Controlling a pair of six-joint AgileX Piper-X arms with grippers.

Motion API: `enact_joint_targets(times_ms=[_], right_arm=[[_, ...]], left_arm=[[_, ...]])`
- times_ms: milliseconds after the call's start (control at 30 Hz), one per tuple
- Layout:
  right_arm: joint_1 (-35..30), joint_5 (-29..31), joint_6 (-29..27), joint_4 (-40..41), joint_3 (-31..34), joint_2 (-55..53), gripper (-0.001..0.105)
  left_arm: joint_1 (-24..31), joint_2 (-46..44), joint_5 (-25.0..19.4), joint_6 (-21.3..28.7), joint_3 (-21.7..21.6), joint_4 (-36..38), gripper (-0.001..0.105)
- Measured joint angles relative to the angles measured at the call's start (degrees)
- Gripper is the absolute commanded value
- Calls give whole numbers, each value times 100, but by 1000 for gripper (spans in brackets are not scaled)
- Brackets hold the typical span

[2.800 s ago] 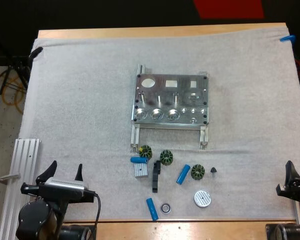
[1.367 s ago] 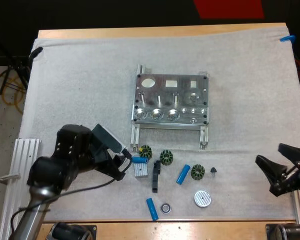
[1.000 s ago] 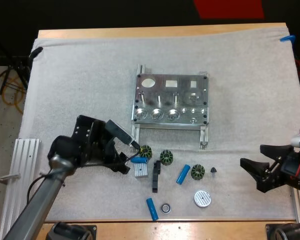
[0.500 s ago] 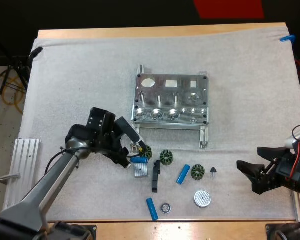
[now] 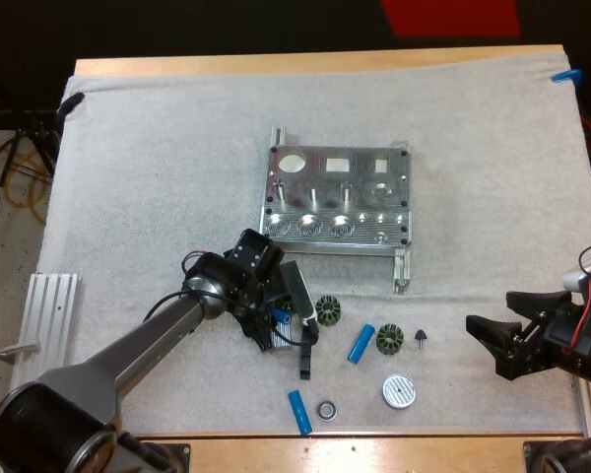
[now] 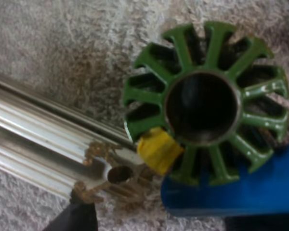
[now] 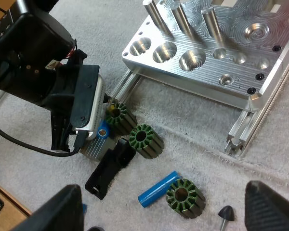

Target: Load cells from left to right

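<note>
One blue cell [image 5: 299,412] lies by the counter's near edge, a second cell [image 5: 361,343] just beyond. Toward the right edge the right gripper [image 5: 485,347] hovers, fingers [image 7: 62,211] wide apart, empty. The left gripper [image 5: 276,319] is down at a third cell [image 6: 231,187]; its grip I cannot tell. Farther, mid-counter, stands the metal fixture [image 5: 337,197].

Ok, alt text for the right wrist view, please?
The left arm reaches down to a blue cylinder beside a green ring, near the metal fixture. A second blue cylinder, two more green rings and a dark cone lie on the mat.
</note>
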Motion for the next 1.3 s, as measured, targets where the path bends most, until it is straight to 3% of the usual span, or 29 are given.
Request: enact_joint_targets(times_ms=[233, 300, 467, 900, 1067, 1133, 1300], right_arm=[[0, 36, 14, 0, 0, 0, 67], [0, 36, 14, 0, 0, 0, 67], [0, 136, 14, 0, 0, 0, 67], [0, 164, 14, 0, 0, 0, 67], [0, 234, 14, 0, 0, 0, 67], [0, 263, 14, 0, 0, 0, 67], [0, 275, 14, 0, 0, 0, 67]], left_arm=[[-91, 0, -55, -1, -42, 145, 35], [-90, 0, 71, 26, -148, 281, 34], [-142, 4, 1150, 45, -484, 376, 34], [-142, -65, 1453, 61, -565, 659, 32], [-142, -450, 1723, 154, -565, 893, 5], [-142, -587, 1794, 160, -565, 956, 0], [-142, -924, 1811, 201, -565, 987, 0]])
